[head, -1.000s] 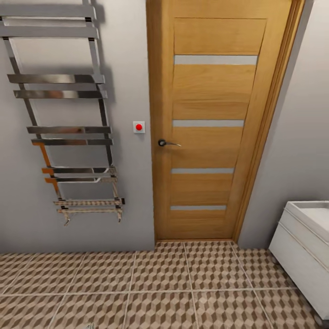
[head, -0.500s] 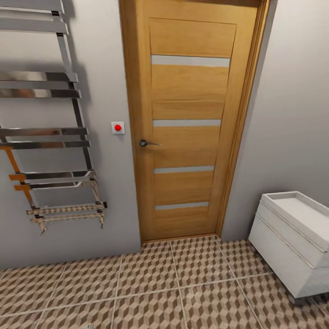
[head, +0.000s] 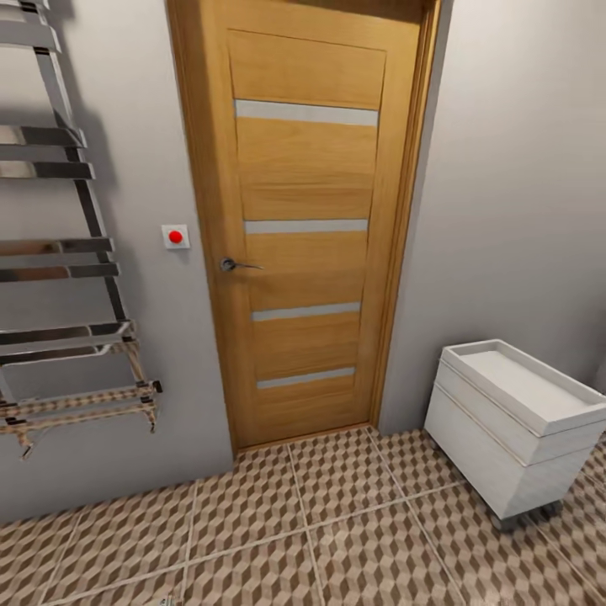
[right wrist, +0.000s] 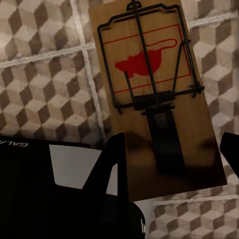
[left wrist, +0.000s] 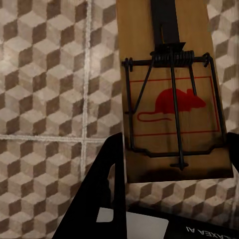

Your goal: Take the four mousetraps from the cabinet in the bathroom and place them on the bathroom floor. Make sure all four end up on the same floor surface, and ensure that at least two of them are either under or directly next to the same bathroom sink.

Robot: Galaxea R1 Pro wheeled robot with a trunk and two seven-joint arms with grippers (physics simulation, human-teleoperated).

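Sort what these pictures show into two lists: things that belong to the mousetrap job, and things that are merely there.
Belonging to the job:
- mousetrap in the left tool
- mousetrap in the right tool
- bathroom floor
- white wheeled cabinet

Merely there:
- wooden door
- chrome towel rail
- red wall button

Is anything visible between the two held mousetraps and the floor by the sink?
Nothing visible. Each mousetrap sits between its gripper's fingers over bare tiled floor, but the floor by the sink is not in view.
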